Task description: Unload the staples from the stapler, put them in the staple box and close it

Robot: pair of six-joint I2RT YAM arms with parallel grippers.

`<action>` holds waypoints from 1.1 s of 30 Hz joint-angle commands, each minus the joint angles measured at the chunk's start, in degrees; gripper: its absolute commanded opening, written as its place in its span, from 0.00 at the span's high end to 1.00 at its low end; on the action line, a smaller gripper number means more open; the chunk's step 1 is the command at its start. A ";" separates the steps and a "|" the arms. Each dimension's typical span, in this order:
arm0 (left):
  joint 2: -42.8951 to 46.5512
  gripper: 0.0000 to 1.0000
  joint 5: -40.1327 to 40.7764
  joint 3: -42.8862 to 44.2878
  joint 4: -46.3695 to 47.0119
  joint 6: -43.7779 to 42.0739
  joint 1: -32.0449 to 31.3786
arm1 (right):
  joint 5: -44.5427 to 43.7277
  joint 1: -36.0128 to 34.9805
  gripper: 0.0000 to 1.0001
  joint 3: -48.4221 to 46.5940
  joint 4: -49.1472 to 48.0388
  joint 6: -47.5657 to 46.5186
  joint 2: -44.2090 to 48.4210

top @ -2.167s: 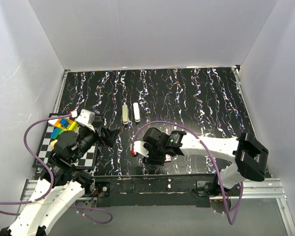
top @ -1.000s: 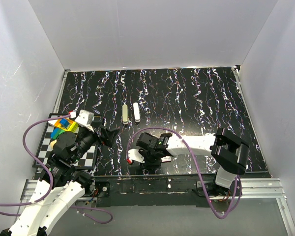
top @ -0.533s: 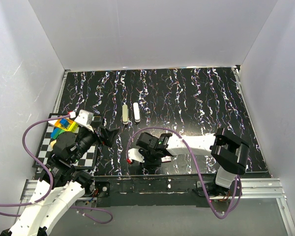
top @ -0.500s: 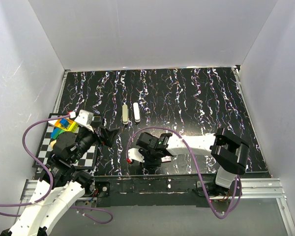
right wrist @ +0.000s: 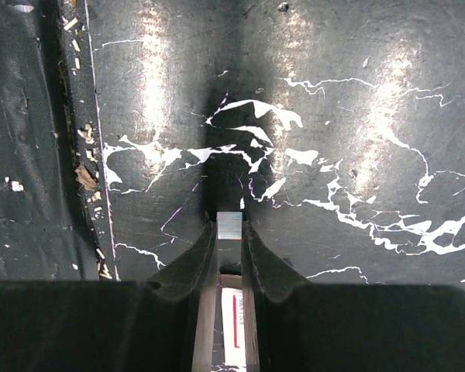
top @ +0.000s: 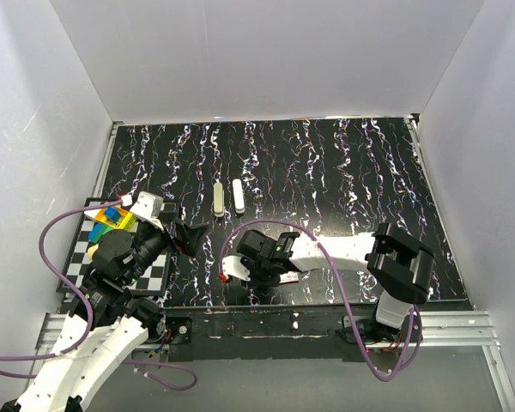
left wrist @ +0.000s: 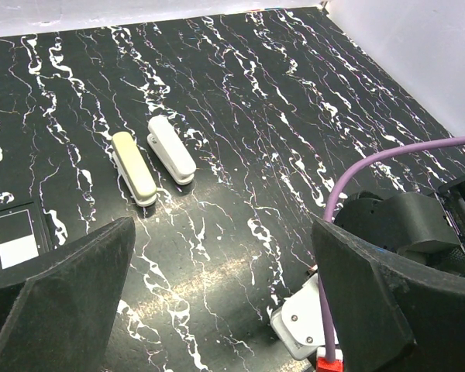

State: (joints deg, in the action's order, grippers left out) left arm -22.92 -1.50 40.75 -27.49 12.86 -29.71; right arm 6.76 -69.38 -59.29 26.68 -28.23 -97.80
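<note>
The staples (right wrist: 229,225) show as a short silvery ribbed strip pinched between my right gripper's (right wrist: 229,232) fingertips, just above the dark marbled table. My right gripper (top: 256,276) is low near the table's front edge, its jaws mostly hidden under the wrist in the top view. Two closed staplers lie side by side mid-table: a beige one (top: 219,199) (left wrist: 134,168) and a white one (top: 238,196) (left wrist: 171,149). My left gripper (top: 187,235) (left wrist: 217,310) is open and empty, hovering left of the right arm and short of the staplers.
A small flat pink-and-white box (right wrist: 232,337) lies under the right gripper, between its fingers. A checkerboard mat (top: 159,275) (left wrist: 12,240) with coloured blocks (top: 112,219) sits at the left. The table's near edge with debris (right wrist: 85,178) runs in front of the right gripper. White walls enclose the table.
The right arm has swung left and folded back toward the near edge, then moved down toward the table. The left arm and both staplers have not moved.
</note>
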 commanded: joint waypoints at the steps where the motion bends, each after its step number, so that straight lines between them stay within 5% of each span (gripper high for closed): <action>1: -0.11 0.02 -0.17 0.29 -0.64 0.06 0.53 | -0.96 0.56 0.83 -1.88 -1.54 1.33 1.20; 10: -0.29 0.02 0.44 0.20 -0.55 0.14 0.53 | -4.73 1.71 0.86 0.57 -0.93 6.07 9.90; 33: -2.13 0.02 0.71 0.03 -0.55 0.23 0.62 | -23.38 10.05 0.88 5.32 12.52 39.55 21.51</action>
State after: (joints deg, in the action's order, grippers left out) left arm -24.71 -1.43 40.75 -27.49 12.93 -29.41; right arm -13.61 -61.10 -55.33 37.23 3.25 -78.35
